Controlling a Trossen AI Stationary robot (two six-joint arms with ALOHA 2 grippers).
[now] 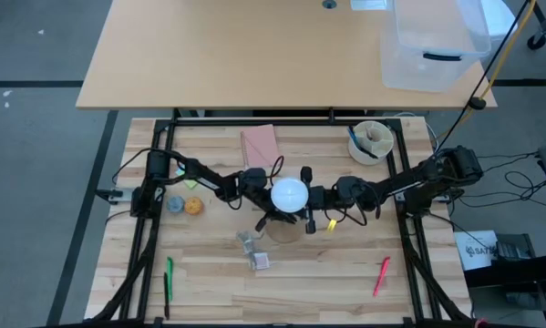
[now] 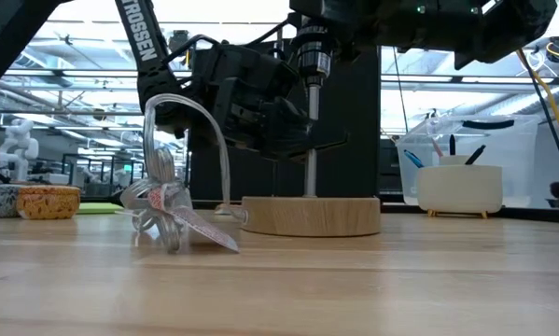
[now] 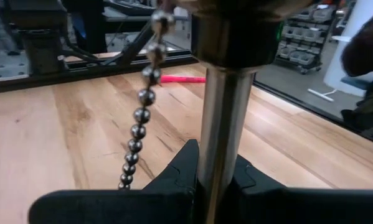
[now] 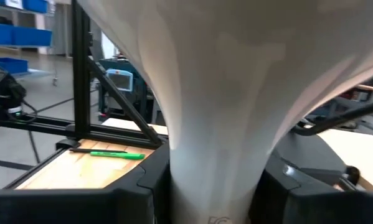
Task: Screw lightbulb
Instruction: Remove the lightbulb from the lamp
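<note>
The lightbulb (image 1: 289,194) shows as a white dome at the table's middle; its tapering neck (image 4: 217,124) fills the right wrist view. It stands over a lamp: a wooden disc base (image 2: 312,215), an upright metal stem (image 2: 311,140) and a dark socket (image 2: 309,51) with a bead chain (image 3: 139,118). My left gripper (image 3: 218,186) reaches in from the left and is shut on the stem. My right gripper (image 4: 214,193) reaches in from the right and is shut on the bulb. The bulb's screw base is hidden. My left gripper pinches the lamp's metal stem (image 3: 220,143) between its two fingers, below the socket. The fingers come nearly level from the table's left and lie across the upright stem. The lamp stands on the table on its wooden base. My right gripper pinches the lightbulb's narrow neck (image 4: 217,168) under the dome, one finger (image 4: 142,186) on each side. It comes level from the table's right. The bulb sits upright, dome up, above the socket; where bulb and socket meet is hidden.
A bundled clear cord (image 2: 172,210) lies just near-left of the lamp base. Two small round sponges sit left; a pink pad (image 1: 259,144) and a white holder (image 1: 371,141) lie farther back. A green pen (image 1: 169,273) and a red pen (image 1: 381,273) lie near the front.
</note>
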